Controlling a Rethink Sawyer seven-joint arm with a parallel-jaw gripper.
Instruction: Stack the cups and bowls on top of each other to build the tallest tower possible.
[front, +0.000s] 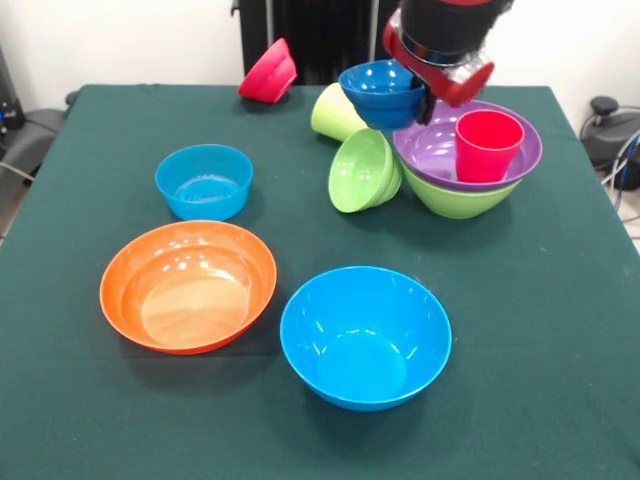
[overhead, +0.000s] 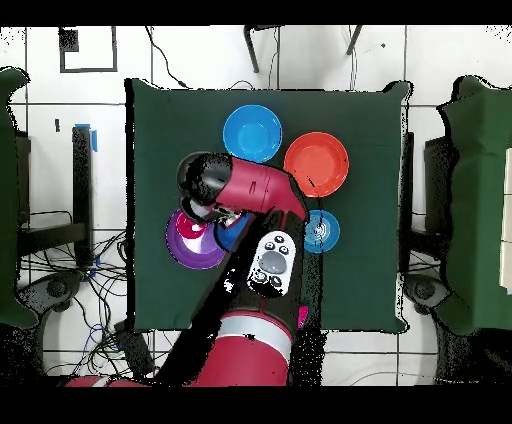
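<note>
In the front view the gripper (front: 425, 100) is hanging at the upper right of the frame, and its fingers are closing on the rim of the dark blue bowl (front: 382, 93), holding it clear of the table (front: 560, 330) just left of the tower (front: 466, 165). The tower is sitting right of centre in the upper half: a green bowl (front: 455, 200) at the bottom, the purple bowl (front: 430, 150) nested in it, and the red cup (front: 487, 145) standing upright inside the purple one. A small green bowl (front: 363, 171) is leaning on its side against the tower's left flank, and the green cup (front: 333, 113) is lying tipped just above it. The pink bowl (front: 268, 73) is resting tilted at the top, left of centre. The small light blue bowl (front: 204, 181) is sitting upright at centre left, the orange bowl (front: 188, 286) at lower left, and the large light blue bowl (front: 365, 336) at lower centre, close beside the orange one.

In the overhead view the arm (overhead: 255, 190) is covering most of the tower, with only the purple bowl (overhead: 190, 240) and the red cup showing at centre left.
</note>
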